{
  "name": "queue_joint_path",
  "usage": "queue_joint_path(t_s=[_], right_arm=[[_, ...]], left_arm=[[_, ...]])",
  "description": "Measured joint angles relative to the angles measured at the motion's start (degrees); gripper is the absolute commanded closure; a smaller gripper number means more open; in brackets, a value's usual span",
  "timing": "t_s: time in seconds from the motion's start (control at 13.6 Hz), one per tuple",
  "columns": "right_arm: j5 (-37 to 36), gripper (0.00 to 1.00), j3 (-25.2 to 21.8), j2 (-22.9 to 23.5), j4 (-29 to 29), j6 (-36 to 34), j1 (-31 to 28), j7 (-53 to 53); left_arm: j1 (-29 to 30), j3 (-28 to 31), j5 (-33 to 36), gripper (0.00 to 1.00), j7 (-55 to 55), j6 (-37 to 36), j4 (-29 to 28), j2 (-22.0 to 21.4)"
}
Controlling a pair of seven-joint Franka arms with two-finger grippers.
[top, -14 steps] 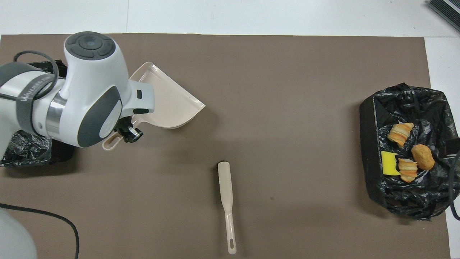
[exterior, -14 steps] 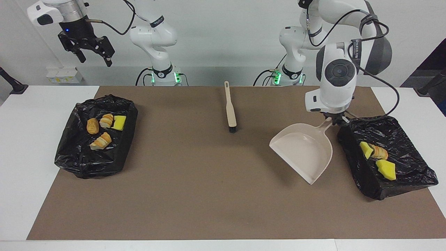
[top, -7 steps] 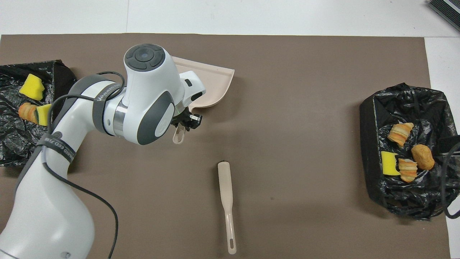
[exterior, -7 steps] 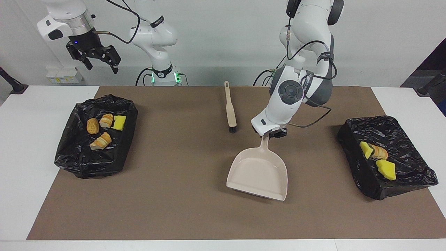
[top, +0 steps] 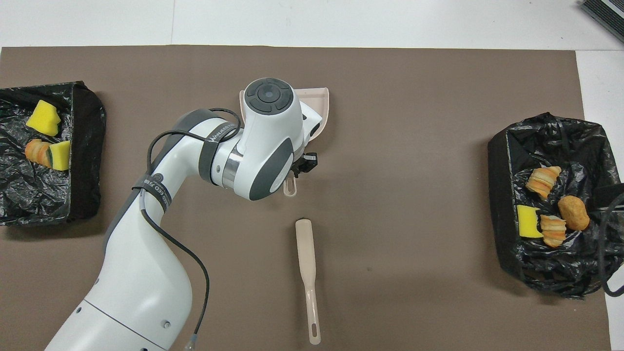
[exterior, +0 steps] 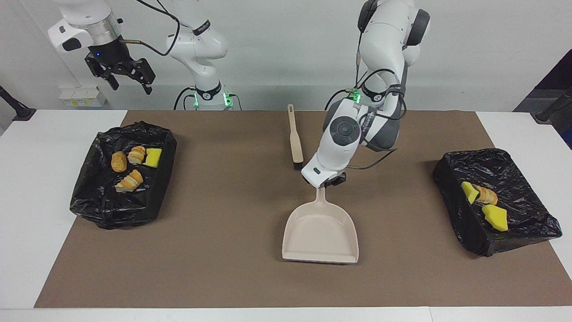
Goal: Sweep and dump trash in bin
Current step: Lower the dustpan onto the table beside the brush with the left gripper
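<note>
Swinging away from the bin at its own end of the tabletop [exterior: 27, 188], the left arm is carrying the emptied dustpan [exterior: 321, 235] to the middle of the brown mat [exterior: 223, 214], where a second ago the pan was hanging beside that bin. Its left tool [exterior: 328, 182] is clamped on the dustpan's handle, mouth pointing away from the robots, apparently to lay the pan flat again now that nothing is left in it. All the trash is sitting in the two black-lined bins: three pieces [exterior: 483, 202] in the bin [exterior: 527, 179] toward the left arm's end, four pieces [exterior: 132, 165] in the bin [exterior: 89, 201] toward the right arm's end. No scraps are showing on the mat, so the sweeping and dumping are looking finished, with only the setting-down of the pan remaining. Lying untouched nearer the robots than the pan is the beige brush [exterior: 295, 141], bristles toward the pan. Waiting high over its own end of the tabletop, near its bin, the right tool [exterior: 126, 79] is hanging with fingers spread apart and holding nothing.
</note>
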Motion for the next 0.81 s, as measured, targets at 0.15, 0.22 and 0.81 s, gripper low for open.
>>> queue_joint_path(t_s=[0.15, 0.22, 0.81], right_arm=[[0.0, 0.00, 0.0, 0.0, 0.0, 0.0, 0.0, 0.0], [0.0, 0.00, 0.0, 0.0, 0.0, 0.0, 0.0, 0.0], [0.0, 0.00, 0.0, 0.0, 0.0, 0.0, 0.0, 0.0]], left_arm=[[-0.5, 0.0, 0.0, 0.00, -1.8, 0.0, 0.2, 0.0], [-0.4, 0.3, 0.0, 0.00, -2.0, 0.0, 0.1, 0.0], [4.9, 1.6, 0.0, 0.00, 0.5, -5.0, 0.2, -6.4]])
